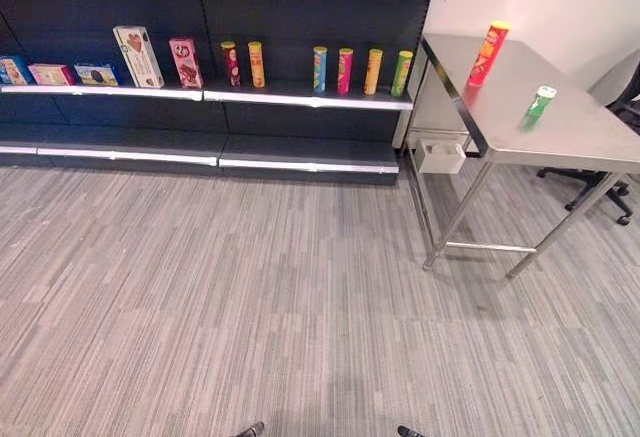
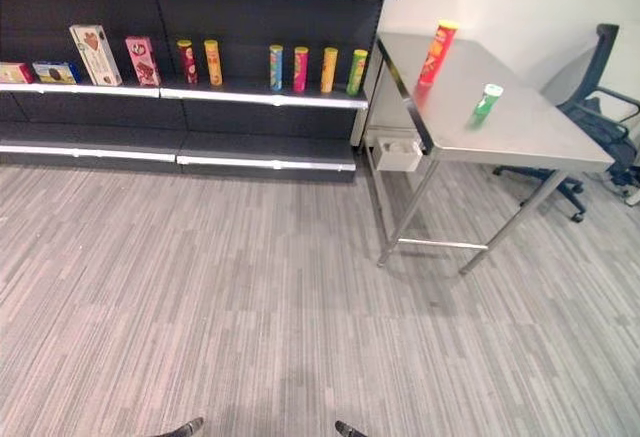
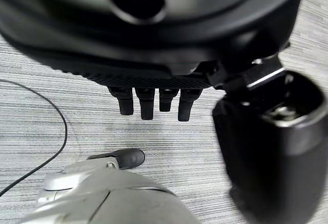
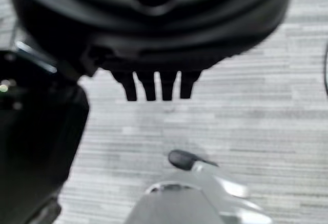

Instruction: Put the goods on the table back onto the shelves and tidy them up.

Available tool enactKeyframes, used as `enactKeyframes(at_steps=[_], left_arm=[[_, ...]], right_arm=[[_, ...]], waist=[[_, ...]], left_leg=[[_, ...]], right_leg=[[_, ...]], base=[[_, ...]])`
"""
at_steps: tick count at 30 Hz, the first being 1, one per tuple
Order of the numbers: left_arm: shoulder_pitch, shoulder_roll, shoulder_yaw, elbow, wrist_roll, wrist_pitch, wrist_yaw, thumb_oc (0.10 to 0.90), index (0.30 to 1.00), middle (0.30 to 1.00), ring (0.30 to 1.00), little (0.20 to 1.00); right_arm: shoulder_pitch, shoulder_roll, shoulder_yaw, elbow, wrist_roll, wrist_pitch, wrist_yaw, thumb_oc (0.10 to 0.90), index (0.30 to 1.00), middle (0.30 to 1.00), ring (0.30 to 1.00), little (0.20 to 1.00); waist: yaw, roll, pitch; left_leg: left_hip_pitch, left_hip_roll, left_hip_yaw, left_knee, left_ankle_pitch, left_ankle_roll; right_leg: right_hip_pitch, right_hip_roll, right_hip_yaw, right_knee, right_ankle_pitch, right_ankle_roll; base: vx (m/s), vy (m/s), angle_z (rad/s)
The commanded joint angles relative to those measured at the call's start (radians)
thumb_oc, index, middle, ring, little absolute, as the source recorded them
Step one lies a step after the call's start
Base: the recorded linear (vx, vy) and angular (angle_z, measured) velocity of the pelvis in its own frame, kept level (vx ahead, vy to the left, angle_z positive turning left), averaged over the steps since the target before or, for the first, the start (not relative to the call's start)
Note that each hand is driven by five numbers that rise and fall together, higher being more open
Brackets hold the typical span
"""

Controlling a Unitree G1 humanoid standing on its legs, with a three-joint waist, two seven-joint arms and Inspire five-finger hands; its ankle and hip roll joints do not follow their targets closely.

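Observation:
A tall red can (image 1: 488, 53) stands upright at the far end of the steel table (image 1: 570, 142) on the right. A small green can (image 1: 540, 103) stands nearer on the same tabletop. The dark shelves (image 1: 300, 98) run along the back wall; the middle shelf carries a row of several tall cans (image 1: 344, 70) and some boxes (image 1: 138, 56). My left hand (image 3: 154, 101) hangs over the carpet, its fingers straight and nothing in it. My right hand (image 4: 154, 86) hangs the same way, open and holding nothing. Both hands are far from the table.
Grey striped carpet (image 1: 250, 297) stretches between me and the shelves. A white box (image 1: 441, 154) sits under the table's far end by the shelf. An office chair (image 2: 598, 107) stands behind the table on the right. The lowest shelf board (image 1: 300, 149) is bare.

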Motion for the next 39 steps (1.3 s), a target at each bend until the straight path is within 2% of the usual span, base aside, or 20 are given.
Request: enactKeyframes(at_steps=[1,19,23,25,26,27,28,29,31,33,34,35,38,39], left_arm=[[-0.068,0.013,0.012,-0.011,-0.031,-0.041,-0.014,0.8,0.9,0.9,0.9,0.9],[-0.08,0.017,0.016,-0.015,-0.052,-0.041,-0.005,0.8,0.9,0.9,0.9,0.9],[-0.099,0.02,0.011,-0.025,-0.074,-0.044,0.001,0.8,0.9,0.9,0.9,0.9],[-0.109,0.025,0.004,-0.059,-0.102,-0.046,0.004,0.8,0.9,0.9,0.9,0.9],[-0.117,0.025,-0.008,-0.1,-0.135,-0.049,0.009,0.8,0.9,0.9,0.9,0.9],[-0.129,0.026,-0.013,-0.117,-0.152,-0.055,0.018,0.8,0.9,0.9,0.9,0.9],[-0.125,0.025,-0.012,-0.132,-0.158,-0.055,0.016,0.8,0.9,0.9,0.9,0.9],[-0.11,0.018,-0.01,-0.137,-0.163,-0.055,0.015,0.8,0.9,0.9,0.9,0.9],[-0.096,0.017,-0.002,-0.129,-0.161,-0.062,0.012,0.8,0.9,0.9,0.9,0.9],[-0.098,0.019,0.014,-0.102,-0.172,-0.063,0.016,0.8,0.9,0.9,0.9,0.9],[-0.076,0.02,0.035,-0.08,-0.165,-0.061,0.013,0.8,0.9,0.9,0.9,0.9],[-0.071,0.022,0.043,-0.077,-0.163,-0.06,0.013,0.8,0.9,0.9,0.9,0.9],[-0.058,0.037,0.064,-0.058,-0.142,-0.063,0.017,0.8,0.9,0.9,0.9,0.9],[-0.058,0.037,0.064,-0.058,-0.142,-0.063,0.017,0.8,0.9,0.9,0.9,0.9]], right_arm=[[-0.054,-0.059,0.009,-0.022,0.036,-0.037,0.002,0.8,0.9,0.9,0.9,0.9],[-0.048,-0.069,0.05,-0.009,-0.037,-0.025,0.007,0.8,0.9,0.9,0.9,0.9],[-0.062,-0.073,0.055,-0.001,-0.035,-0.026,0.004,0.8,0.9,0.9,0.9,0.9],[-0.073,-0.082,0.054,-0.004,-0.028,-0.028,0.0,0.8,0.9,0.9,0.9,0.9],[-0.074,-0.096,0.05,-0.021,-0.017,-0.03,-0.003,0.8,0.9,0.9,0.9,0.9],[-0.086,-0.106,0.05,-0.029,-0.013,-0.029,-0.011,0.8,0.9,0.9,0.9,0.9],[-0.084,-0.11,0.054,-0.032,-0.015,-0.031,-0.012,0.8,0.9,0.9,0.9,0.9],[-0.083,-0.116,0.055,-0.04,-0.017,-0.032,-0.012,0.8,0.9,0.9,0.9,0.9],[-0.087,-0.124,0.056,-0.055,-0.018,-0.039,-0.016,0.8,0.9,0.9,0.9,0.9],[-0.115,-0.128,0.061,-0.062,-0.016,-0.047,-0.021,0.8,0.9,0.9,0.9,0.9],[-0.114,-0.119,0.067,-0.076,-0.029,-0.049,-0.015,0.8,0.9,0.9,0.9,0.9],[-0.116,-0.113,0.072,-0.085,-0.033,-0.049,-0.012,0.8,0.9,0.9,0.9,0.9],[-0.108,-0.093,0.078,-0.108,-0.04,-0.05,-0.008,0.8,0.9,0.9,0.9,0.9],[-0.108,-0.092,0.078,-0.108,-0.04,-0.05,-0.009,0.8,0.9,0.9,0.9,0.9]], waist=[[-0.002,-0.01,0.015],[-0.008,-0.006,0.034],[-0.008,-0.014,0.057],[-0.006,-0.02,0.087],[-0.003,-0.023,0.136],[-0.005,-0.019,0.151],[0.003,-0.015,0.148],[0.019,-0.01,0.141],[0.043,0.008,0.141],[0.082,0.009,0.147],[0.089,0.016,0.116],[0.097,0.01,0.103],[0.108,-0.032,0.065],[0.108,-0.033,0.066]], left_leg=[[0.034,0.034,0.023,-0.026,-0.016,-0.079],[0.033,0.041,0.015,0.001,-0.025,-0.083],[-0.022,0.044,0.006,0.097,-0.051,-0.086],[-0.095,0.044,-0.003,0.22,-0.077,-0.097],[-0.255,0.057,-0.032,0.486,0.015,-0.119],[-0.341,0.058,-0.034,0.523,0.046,-0.112],[-0.352,0.053,-0.028,0.465,0.028,-0.101],[-0.369,0.055,-0.025,0.336,0.043,-0.096],[-0.399,0.067,-0.038,0.15,0.151,-0.113],[-0.445,0.08,-0.039,0.004,0.213,-0.146],[-0.405,0.099,-0.011,-0.015,0.231,-0.135],[-0.392,0.1,-0.007,-0.015,0.241,-0.134],[-0.366,0.085,0.013,0.002,0.23,-0.118],[-0.365,0.085,0.014,0.002,0.229,-0.117]], right_leg=[[0.029,-0.042,-0.015,-0.043,0.021,0.113],[0.033,-0.033,-0.009,-0.043,0.014,0.101],[0.022,-0.034,-0.007,-0.043,0.018,0.093],[0.013,-0.031,-0.006,-0.036,0.012,0.079],[0.021,-0.024,-0.012,-0.024,0.0,0.048],[0.016,-0.017,-0.028,-0.027,-0.007,0.043],[0.02,-0.015,-0.03,-0.034,-0.013,0.049],[0.032,-0.011,-0.027,-0.043,-0.026,0.059],[0.058,0.006,-0.015,-0.043,-0.049,0.061],[0.103,0.02,0.021,-0.043,-0.087,0.062],[0.134,0.034,0.047,-0.043,-0.115,0.076],[0.145,0.03,0.062,-0.043,-0.12,0.077],[0.176,-0.01,0.079,-0.042,-0.131,0.092],[0.177,-0.012,0.08,-0.042,-0.131,0.093]], base=[[0.0,0.0,0.0],[0.01,-0.024,0.0],[-0.04,-0.071,-0.01],[-0.06,-0.149,0.03],[0.0,-0.198,0.34],[0.07,-0.169,0.3],[0.24,0.004,0.45],[0.3,0.093,0.27],[0.34,0.128,0.15],[0.5,0.196,-0.56],[0.57,0.263,-0.66],[0.49,0.238,-0.47],[0.34,0.153,-0.95],[0.24,0.114,-0.59]])
